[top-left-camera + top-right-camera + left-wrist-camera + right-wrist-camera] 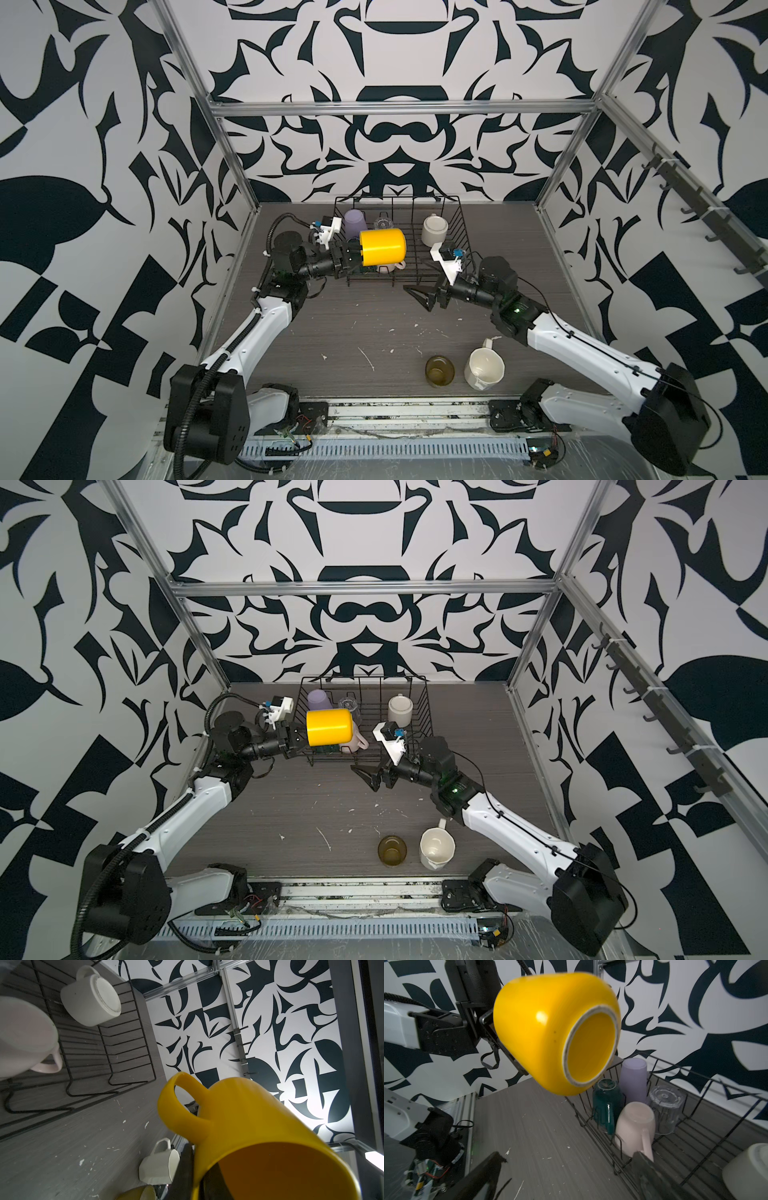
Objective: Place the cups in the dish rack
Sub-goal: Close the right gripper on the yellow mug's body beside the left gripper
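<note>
Yellow mug (382, 246) is held by the left claw (352, 259), which is clamped on the mug wall at the rim: one finger is seen inside the mouth and one outside in the left wrist view. The mug is carried on its side, lifted above the front left part of the dish rack (459, 232), base turned toward the rack's right side. This sideways pose is judged to be partway to mouth-down, since the cups already in the rack are set upside down.

Right claw (420, 297) is spread wide and empty. It is hung over the desk (353, 328) just in front of the rack's front edge.

Inside the rack:
- Lilac tumbler (354, 221) and clear glass (382, 222) are stood at the back left.
- Dark green mug (606, 1103) is placed at the front left.
- Pink mug (390, 266) is leaned just beside the dark green mug, almost under the yellow mug.
- Cream mug (434, 231) is set toward the back right.

Olive glass (439, 370) and white faceted mug (484, 369) are left upright on the desk, well in front of the rack, not yet loaded.

In the way: the pink and green mugs below the load, and the upright dividers. Open wire floor is noted in the rack's middle and front right. The right claw near that front edge is judged a possible obstruction.
</note>
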Robot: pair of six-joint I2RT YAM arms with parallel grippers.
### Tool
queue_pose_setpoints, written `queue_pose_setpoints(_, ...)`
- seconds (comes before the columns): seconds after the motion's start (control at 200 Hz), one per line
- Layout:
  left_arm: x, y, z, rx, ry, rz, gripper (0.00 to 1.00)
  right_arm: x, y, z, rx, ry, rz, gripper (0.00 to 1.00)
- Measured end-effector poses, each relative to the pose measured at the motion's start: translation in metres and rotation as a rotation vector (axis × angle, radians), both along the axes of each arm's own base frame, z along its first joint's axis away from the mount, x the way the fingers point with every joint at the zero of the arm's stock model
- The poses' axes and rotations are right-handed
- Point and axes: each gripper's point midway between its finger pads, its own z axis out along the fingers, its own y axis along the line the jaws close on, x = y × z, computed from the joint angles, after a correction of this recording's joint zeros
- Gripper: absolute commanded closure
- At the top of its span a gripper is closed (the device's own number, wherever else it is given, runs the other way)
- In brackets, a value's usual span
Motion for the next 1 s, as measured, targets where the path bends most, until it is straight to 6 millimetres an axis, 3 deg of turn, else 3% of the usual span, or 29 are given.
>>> queue_pose_setpoints(0.27, -0.01, -0.005, -0.008, -0.025, 0.131, -0.091, 1.0, 0.0, 0.0, 0.027, 0.0, -0.226, 0.01, 0.0)
queue_pose_setpoints(0.735, -0.027, -0.008, -0.008, -0.036, 0.188, -0.192, 1.0, -0.005, 0.025, 0.063, 0.017, -0.395, 0.165, 0.0)
queue_pose_setpoints(1.0, -0.03, -0.008, -0.008, -0.038, 0.197, -0.213, 1.0, 0.003, 0.041, 0.06, 0.021, -0.392, 0.226, 0.0)
